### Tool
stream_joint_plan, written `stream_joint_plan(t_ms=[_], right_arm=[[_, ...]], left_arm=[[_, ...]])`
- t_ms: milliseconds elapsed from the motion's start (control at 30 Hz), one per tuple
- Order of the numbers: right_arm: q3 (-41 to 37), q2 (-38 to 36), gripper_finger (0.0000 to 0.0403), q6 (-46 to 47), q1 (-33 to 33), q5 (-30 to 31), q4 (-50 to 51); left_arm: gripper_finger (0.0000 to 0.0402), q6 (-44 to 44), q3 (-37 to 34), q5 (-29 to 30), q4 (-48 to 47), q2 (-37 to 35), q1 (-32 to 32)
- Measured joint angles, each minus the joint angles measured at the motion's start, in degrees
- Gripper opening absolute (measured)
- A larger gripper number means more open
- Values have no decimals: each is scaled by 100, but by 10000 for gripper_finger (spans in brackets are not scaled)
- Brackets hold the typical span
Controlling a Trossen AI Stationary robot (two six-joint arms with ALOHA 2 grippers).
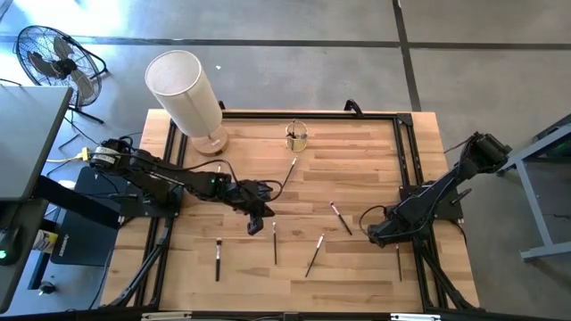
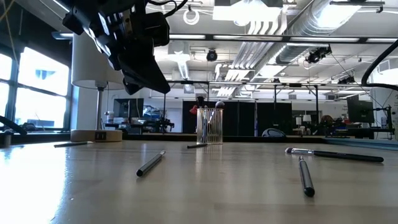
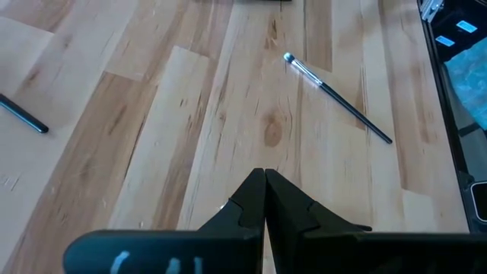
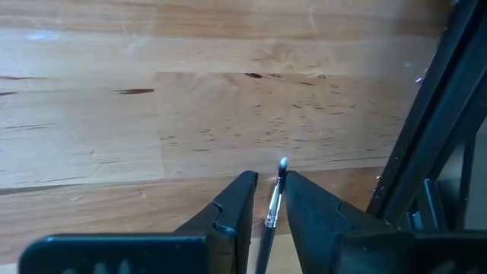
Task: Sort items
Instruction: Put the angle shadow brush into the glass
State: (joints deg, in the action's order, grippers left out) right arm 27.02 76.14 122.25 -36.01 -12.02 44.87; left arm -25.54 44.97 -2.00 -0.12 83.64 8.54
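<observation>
Several slim makeup brushes lie flat on the wooden table, one of them (image 1: 292,169) near the glass cup (image 1: 296,136), which holds more brushes. My left gripper (image 1: 256,227) hovers shut and empty above the table's middle (image 2: 149,84), between the brushes; its wrist view shows a brush (image 3: 335,95) ahead of the shut fingers (image 3: 264,173). My right gripper (image 1: 370,236) sits low near the right rail with a brush (image 4: 272,205) between its fingers. My right gripper (image 4: 266,179) has a silver-ferruled brush between its two fingers. The brush lies along the fingers, and its bristle tip (image 4: 283,161) sticks out just past the fingertips. The fingers hide how far back the handle reaches. I cannot tell whether any part rests on the table.
A large white cylinder (image 1: 186,89) stands on a round base at the far left corner. Black frame rails (image 1: 406,169) run along the table's sides and far edge. A fan (image 1: 53,58) stands off the table.
</observation>
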Motion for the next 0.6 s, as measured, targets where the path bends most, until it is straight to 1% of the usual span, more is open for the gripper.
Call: stream_joint_plan(t_ms=[333, 600], right_arm=[[13, 0, 78, -3, 0, 114, 175], [14, 0, 78, -276, -4, 226, 133]], left_arm=[[0, -2, 0, 2, 2, 0, 0], [0, -4, 0, 19, 4, 0, 0]])
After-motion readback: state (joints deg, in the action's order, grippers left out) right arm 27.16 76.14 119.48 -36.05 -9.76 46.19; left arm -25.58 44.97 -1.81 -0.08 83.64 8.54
